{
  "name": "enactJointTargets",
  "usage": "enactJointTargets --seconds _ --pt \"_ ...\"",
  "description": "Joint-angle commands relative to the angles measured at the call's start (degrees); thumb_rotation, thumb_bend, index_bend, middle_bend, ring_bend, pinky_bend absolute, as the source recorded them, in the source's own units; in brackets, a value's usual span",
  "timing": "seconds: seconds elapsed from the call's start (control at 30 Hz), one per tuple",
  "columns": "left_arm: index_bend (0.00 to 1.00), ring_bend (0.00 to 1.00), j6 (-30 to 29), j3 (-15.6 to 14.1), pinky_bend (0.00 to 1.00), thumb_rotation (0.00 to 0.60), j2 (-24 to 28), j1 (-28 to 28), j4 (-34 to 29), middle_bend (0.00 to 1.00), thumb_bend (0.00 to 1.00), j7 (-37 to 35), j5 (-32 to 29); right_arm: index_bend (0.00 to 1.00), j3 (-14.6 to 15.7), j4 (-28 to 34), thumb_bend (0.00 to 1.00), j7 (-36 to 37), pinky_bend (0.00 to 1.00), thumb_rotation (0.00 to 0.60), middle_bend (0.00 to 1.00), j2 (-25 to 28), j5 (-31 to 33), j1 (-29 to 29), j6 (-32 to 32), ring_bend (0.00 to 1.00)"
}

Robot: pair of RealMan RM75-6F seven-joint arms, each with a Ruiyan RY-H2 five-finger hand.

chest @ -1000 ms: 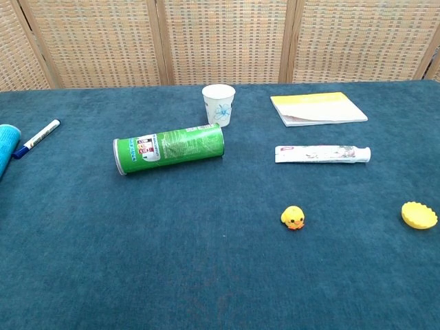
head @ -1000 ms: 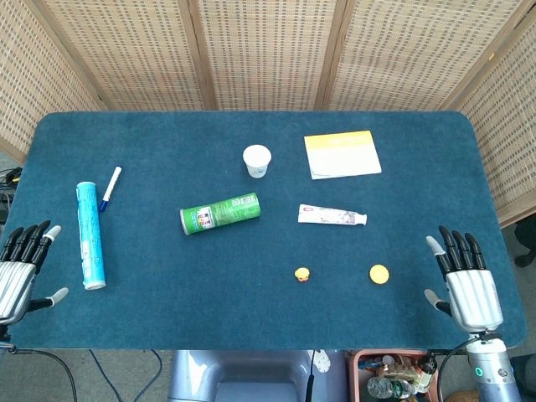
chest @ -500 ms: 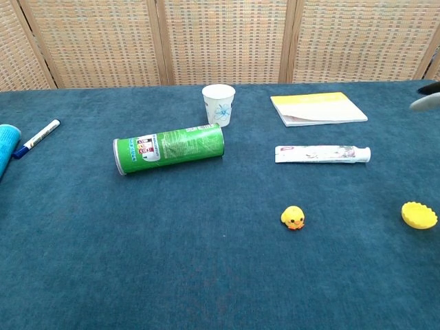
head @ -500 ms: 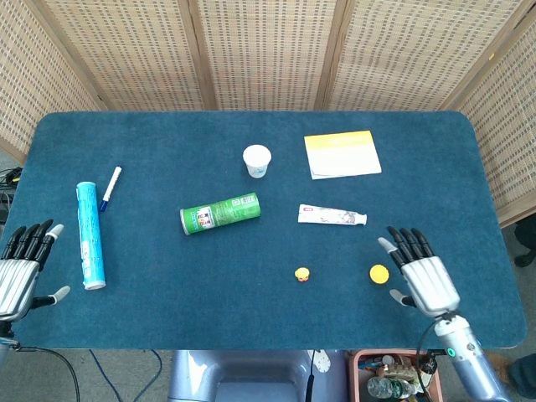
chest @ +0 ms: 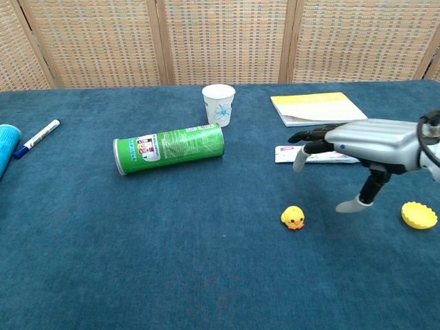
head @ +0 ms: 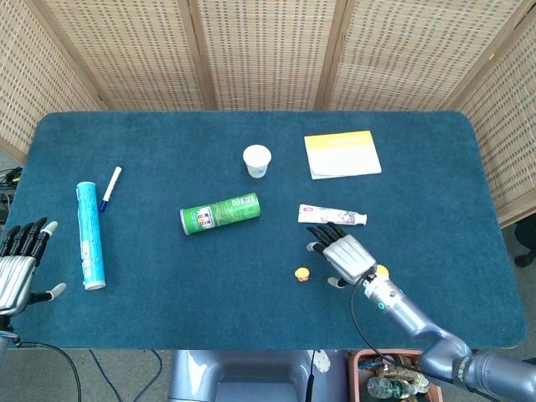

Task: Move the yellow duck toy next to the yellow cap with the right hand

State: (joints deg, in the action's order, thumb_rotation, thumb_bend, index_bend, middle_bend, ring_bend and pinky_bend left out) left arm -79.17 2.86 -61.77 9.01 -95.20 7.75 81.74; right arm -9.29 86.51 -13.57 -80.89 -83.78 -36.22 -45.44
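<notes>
The small yellow duck toy [head: 302,274] [chest: 293,218] sits on the blue table near its front edge. The yellow cap [chest: 419,214] lies to the duck's right; in the head view only a sliver of the cap [head: 383,270] shows behind my right wrist. My right hand [head: 342,250] [chest: 362,146] hovers open above the table between the duck and the cap, fingers spread and reaching toward the duck, holding nothing. My left hand [head: 18,261] hovers open at the table's far left edge, fingers apart.
A toothpaste tube [head: 332,216] [chest: 323,154] lies just behind the right hand. A green can [head: 220,213] lies on its side mid-table. A paper cup [head: 257,160], a yellow notepad [head: 341,154], a marker [head: 110,187] and a blue tube [head: 90,234] lie further off.
My right hand has swept left from the table's right edge, passing over the cap, and now hovers just right of the duck. The left hand has barely moved.
</notes>
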Motion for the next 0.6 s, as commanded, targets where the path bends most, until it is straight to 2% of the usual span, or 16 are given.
enactJointTargets --seconds 0.03,0.27,0.6 --pt "0.00 0.00 0.35 0.12 0.00 0.600 -0.05 0.13 0.20 0.00 0.00 -0.20 -0.43 0.29 -0.93 -1.63 0.22 -0.81 0.00 0.600 0.00 -2.38 2.71 -2.28 2.88 0.00" --pt "0.00 0.00 1.08 0.23 0.00 0.600 0.05 0.43 0.47 0.00 0.00 -0.82 -0.91 0.31 -0.75 -2.37 0.24 -3.42 0.00 0.600 0.00 -5.29 7.91 -4.95 6.34 0.00" --pt "0.00 0.00 1.14 0.21 0.00 0.600 0.45 0.49 0.47 0.00 0.00 -1.89 -0.74 0.34 0.66 -3.43 0.30 -7.31 0.00 0.600 0.00 -7.90 12.14 -6.26 5.99 0.00"
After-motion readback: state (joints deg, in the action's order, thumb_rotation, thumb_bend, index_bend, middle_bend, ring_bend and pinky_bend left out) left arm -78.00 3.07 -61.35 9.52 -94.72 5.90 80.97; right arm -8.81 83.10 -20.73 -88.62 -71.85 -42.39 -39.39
